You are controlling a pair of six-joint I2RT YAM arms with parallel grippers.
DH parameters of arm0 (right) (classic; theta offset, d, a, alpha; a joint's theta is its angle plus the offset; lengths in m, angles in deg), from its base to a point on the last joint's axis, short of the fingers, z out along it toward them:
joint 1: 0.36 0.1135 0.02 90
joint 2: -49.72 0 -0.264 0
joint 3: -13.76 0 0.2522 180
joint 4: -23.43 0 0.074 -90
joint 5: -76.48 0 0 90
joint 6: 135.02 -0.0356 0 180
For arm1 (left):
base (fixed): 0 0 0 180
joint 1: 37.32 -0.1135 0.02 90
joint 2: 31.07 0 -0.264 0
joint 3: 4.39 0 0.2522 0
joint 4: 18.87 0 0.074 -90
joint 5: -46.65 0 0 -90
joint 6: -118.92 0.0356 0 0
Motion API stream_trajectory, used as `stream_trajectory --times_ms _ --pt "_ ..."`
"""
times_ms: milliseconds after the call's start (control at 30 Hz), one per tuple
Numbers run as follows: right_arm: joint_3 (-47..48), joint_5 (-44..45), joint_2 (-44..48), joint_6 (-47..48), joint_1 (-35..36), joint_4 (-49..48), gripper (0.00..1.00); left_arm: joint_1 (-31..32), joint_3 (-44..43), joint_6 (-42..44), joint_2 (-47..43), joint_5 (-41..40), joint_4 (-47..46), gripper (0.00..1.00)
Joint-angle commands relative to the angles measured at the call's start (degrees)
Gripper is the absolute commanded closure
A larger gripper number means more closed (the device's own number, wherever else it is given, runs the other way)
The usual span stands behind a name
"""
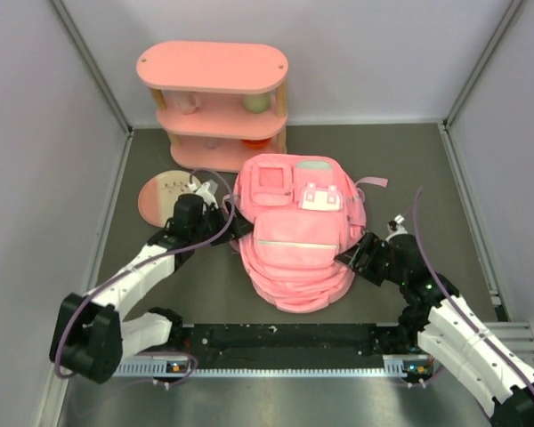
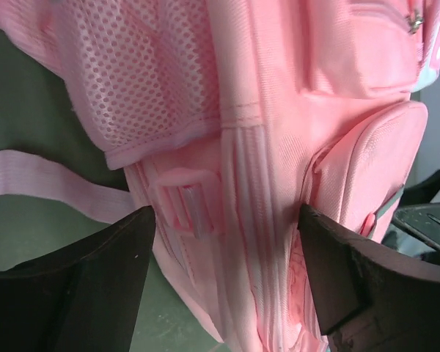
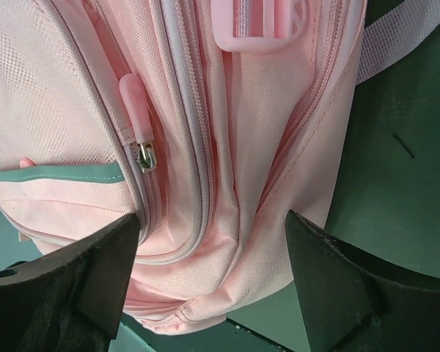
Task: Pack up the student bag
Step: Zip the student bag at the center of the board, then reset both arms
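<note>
The student bag [image 1: 298, 236], a soft pink backpack with a white buckle flap, lies front side up in the middle of the dark mat. My left gripper [image 1: 236, 227] is at its left side. In the left wrist view the left gripper [image 2: 226, 220] is open, and the bag's ribbed side [image 2: 264, 147] fills the gap between its jaws. My right gripper [image 1: 351, 258] is at the bag's lower right side. The right gripper [image 3: 213, 224] is also open, its jaws either side of the bag's zipped edge [image 3: 235, 147]. A pink zip puller [image 3: 136, 110] hangs just above the left finger.
A pink three-tier shelf [image 1: 215, 98] holding small items stands at the back. A flat pink oval thing [image 1: 165, 196] lies left of the bag, behind my left arm. A loose pink strap [image 2: 44, 183] trails on the mat. Walls close in left and right. A black rail [image 1: 285, 338] runs along the near edge.
</note>
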Motion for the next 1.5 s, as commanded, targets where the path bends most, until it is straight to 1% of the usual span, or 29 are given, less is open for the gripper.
stream_trajectory --times_ms 0,33,133,167,200,267,300,367,400,433,500,533,633,733,767,800,833,933,967,1000,1067,1100,1167,1200,1233,1333,1400,1433,1467 --pt "3.24 0.59 0.73 1.81 -0.13 1.31 0.21 0.27 1.89 -4.27 7.86 11.13 -11.87 0.24" --pt "4.11 1.11 1.00 2.25 -0.12 1.93 0.21 0.97 1.72 -4.45 11.10 11.83 -12.30 0.28" --pt "6.22 4.01 2.32 4.09 -0.12 4.04 0.21 5.27 -0.03 -2.96 15.85 8.42 -10.91 0.29" --pt "6.58 5.24 2.67 4.45 -0.21 4.22 0.21 6.24 -2.56 -1.39 17.18 7.28 -9.33 0.31" --pt "7.54 5.77 3.02 4.62 -0.21 4.31 0.21 7.21 -3.98 -0.86 18.24 4.05 -4.36 0.36" --pt "9.12 7.18 3.20 6.64 -0.21 5.28 0.21 7.13 -5.05 -0.59 17.99 1.83 -2.12 0.34" --pt "10.96 7.97 3.20 7.34 -0.21 6.15 0.20 6.87 -5.05 -0.59 16.94 -1.31 0.15 0.27" --pt "12.99 11.91 3.29 9.45 -0.21 9.22 0.17 6.43 -5.14 0.63 12.64 -3.79 2.54 0.18" --pt "14.65 13.24 3.37 10.15 -0.21 10.02 0.15 6.34 -5.14 0.99 10.88 -7.37 6.20 0.08" --pt "15.45 15.86 3.55 11.82 -0.21 11.07 0.13 6.25 -5.49 1.17 7.21 -9.76 8.07 0.01" --pt "16.94 18.60 3.99 13.15 -0.21 11.61 0.10 6.16 -5.93 2.66 1.85 -16.07 12.37 0.01" --pt "17.39 21.31 4.42 14.11 -0.13 11.78 0.10 6.07 -6.54 3.36 -0.01 -17.33 16.48 0.01" --pt "18.88 26.41 4.87 15.87 -0.12 11.70 0.07 5.99 -7.24 3.81 -7.13 -24.96 23.00 0.01" --pt "20.46 31.68 4.34 18.85 -0.13 11.61 0.04 5.99 -6.90 4.33 -13.73 -29.27 26.62 0.01" --pt "21.17 33.10 3.38 19.65 -0.21 11.52 0.01 5.99 -6.64 4.42 -15.31 -30.08 27.06 0.01" --pt "21.43 34.33 2.85 21.31 -0.21 11.52 0.01 5.99 -6.11 4.60 -18.54 -31.04 27.16 0.01" --pt "21.70 36.69 2.15 22.19 -0.21 11.43 0.01 5.99 -4.63 4.60 -20.14 -33.49 26.81 0.01" --pt "22.75 42.76 -0.92 25.19 -0.21 11.34 0.01 5.99 -3.04 5.04 -25.33 -35.97 26.45 0.01" --pt "22.93 45.04 -1.54 25.19 -0.21 11.43 0.01 5.99 -2.86 5.13 -26.21 -37.37 26.54 0.01" --pt "23.02 51.16 -2.77 23.10 -0.21 11.87 0.01 5.99 -2.94 5.21 -27.27 -37.73 26.54 0.01" --pt "23.37 56.21 -4.44 21.06 -0.12 11.78 0.01 5.99 -3.73 6.01 -27.80 -38.95 27.67 0.01" --pt "23.63 56.84 -6.19 24.71 -0.21 11.26 0.01 5.99 -4.25 5.74 -27.81 -39.74 28.12 0.01" --pt "24.68 54.92 -8.57 29.39 -0.13 8.80 0.01 5.99 -5.31 4.78 -27.54 -41.59 28.82 0.01" --pt "24.95 50.47 -9.71 34.98 -0.21 7.93 0.01 5.99 -5.58 4.51 -26.93 -42.99 29.17 0.01" --pt "25.21 48.69 -12.77 37.21 -0.21 6.52 0.01 5.99 -5.93 4.34 -26.67 -43.53 29.27 0.01" --pt "26.44 50.85 -17.18 37.15 -0.12 6.34 0.01 5.99 -6.81 4.42 -24.91 -44.41 29.44 0.01" --pt "24.87 54.36 -17.37 37.66 -0.21 3.27 0.01 5.99 -7.77 4.69 -23.77 -44.67 29.53 0.01" --pt "23.82 55.34 -17.02 38.54 -0.21 1.52 0.01 5.99 -7.95 4.95 -23.50 -44.94 29.70 0.01" --pt "21.20 55.96 -15.80 40.03 -0.21 -4.24 0.01 5.99 -8.12 5.04 -23.41 -45.20 29.71 0.01"
